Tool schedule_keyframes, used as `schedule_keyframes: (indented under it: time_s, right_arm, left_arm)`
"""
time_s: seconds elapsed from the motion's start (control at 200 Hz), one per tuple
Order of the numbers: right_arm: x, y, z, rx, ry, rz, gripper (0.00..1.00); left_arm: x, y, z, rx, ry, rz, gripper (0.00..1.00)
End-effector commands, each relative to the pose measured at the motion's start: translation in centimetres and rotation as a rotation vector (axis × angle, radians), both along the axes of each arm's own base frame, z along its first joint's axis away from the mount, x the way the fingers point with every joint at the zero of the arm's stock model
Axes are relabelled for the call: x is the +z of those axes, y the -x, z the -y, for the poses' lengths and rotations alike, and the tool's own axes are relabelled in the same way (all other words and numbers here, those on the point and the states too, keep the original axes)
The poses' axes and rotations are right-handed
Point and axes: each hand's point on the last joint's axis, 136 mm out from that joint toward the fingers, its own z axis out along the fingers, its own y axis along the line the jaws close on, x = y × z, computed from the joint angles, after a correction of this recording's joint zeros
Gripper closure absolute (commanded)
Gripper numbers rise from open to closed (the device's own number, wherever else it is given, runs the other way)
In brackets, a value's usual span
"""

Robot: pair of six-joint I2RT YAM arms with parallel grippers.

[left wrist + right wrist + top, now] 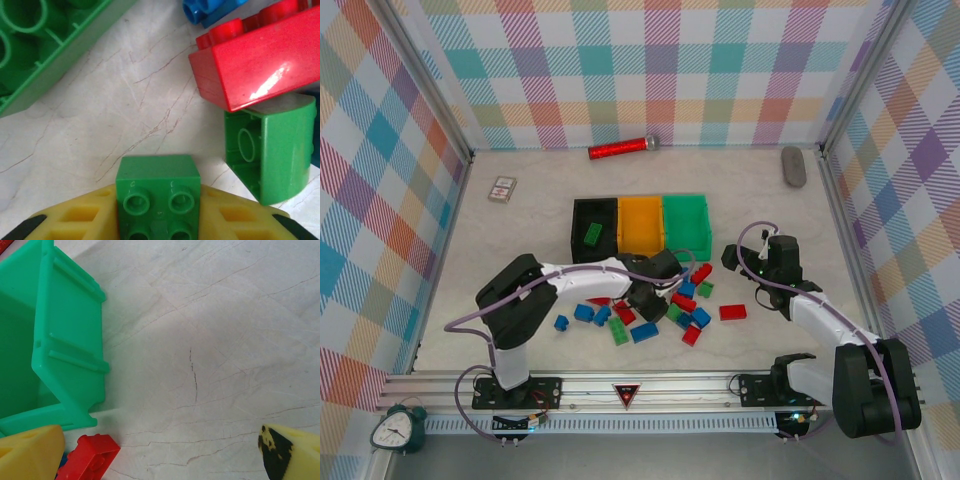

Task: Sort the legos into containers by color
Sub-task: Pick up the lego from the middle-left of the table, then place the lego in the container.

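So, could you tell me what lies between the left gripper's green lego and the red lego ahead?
Bare table, in the left wrist view: the green lego in the left gripper and the red lego sit apart.

Small green plastic brick [157, 195] cut off by bottom edge between yellow fingers [75, 220], green plastic bin [65, 340] cropped at left, red plastic brick [90, 459] cropped below

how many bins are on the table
3, joined in one row: black bin on the left, orange-yellow bin in the middle, green bin on the right. None look hidden.
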Motion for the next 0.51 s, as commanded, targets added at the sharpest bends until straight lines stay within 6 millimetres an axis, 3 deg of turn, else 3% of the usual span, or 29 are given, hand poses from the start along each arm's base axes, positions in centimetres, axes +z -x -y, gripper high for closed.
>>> schedule_keyframes:
  time_s: [0.0,0.13,0.285,0.5]
  right_arm:
    - [1.0,-0.8,-0.3,0.012,0.012,0.027,0.01]
    - [1.1,-0.8,-0.3,0.014,0.011,0.027,0.01]
    - [1.0,-0.8,-0.3,0.014,0.011,0.025,0.01]
    - [1.0,-0.8,-0.4,0.017,0.009,0.026,0.01]
  left_arm:
    - [3.5,-0.9,-0.8,0.026,0.035,0.096,0.63]
    - [6.7,-3.3,-3.0,0.138,0.099,0.18,0.64]
    - [10.8,-7.1,-7.7,0.366,0.193,0.299,0.67]
    - [13.1,-11.6,-12.7,0.589,0.212,0.319,0.68]
